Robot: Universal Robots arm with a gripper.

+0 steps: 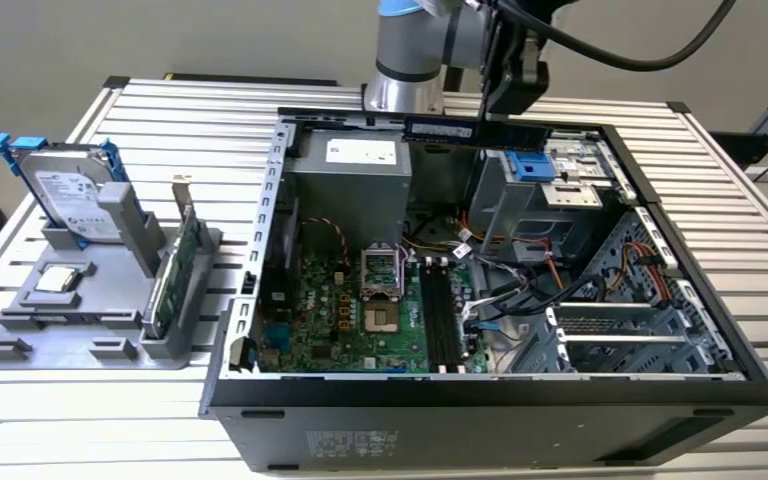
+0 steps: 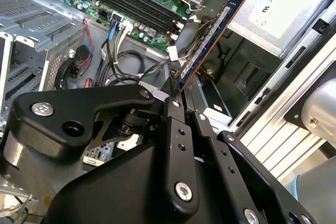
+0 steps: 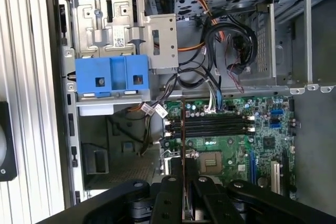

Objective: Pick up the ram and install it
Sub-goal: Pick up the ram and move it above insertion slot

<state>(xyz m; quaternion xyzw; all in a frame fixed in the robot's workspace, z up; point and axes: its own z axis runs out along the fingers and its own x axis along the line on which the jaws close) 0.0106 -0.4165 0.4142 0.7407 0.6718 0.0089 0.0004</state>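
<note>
We see the ram [image 1: 475, 130] clamped between the fingers of the gripper [image 1: 508, 115]. It is held level in the air over the far edge of the open case [image 1: 491, 400]. The motherboard [image 1: 344, 310] and its slots [image 1: 440, 320] lie below. At the exterior view's left, a hard drive [image 1: 71, 195] and a green card [image 1: 177, 265] stand on a grey rack [image 1: 51, 335].

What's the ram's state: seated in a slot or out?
Out. The gripper holds the ram above the case, clear of the slots.
</note>
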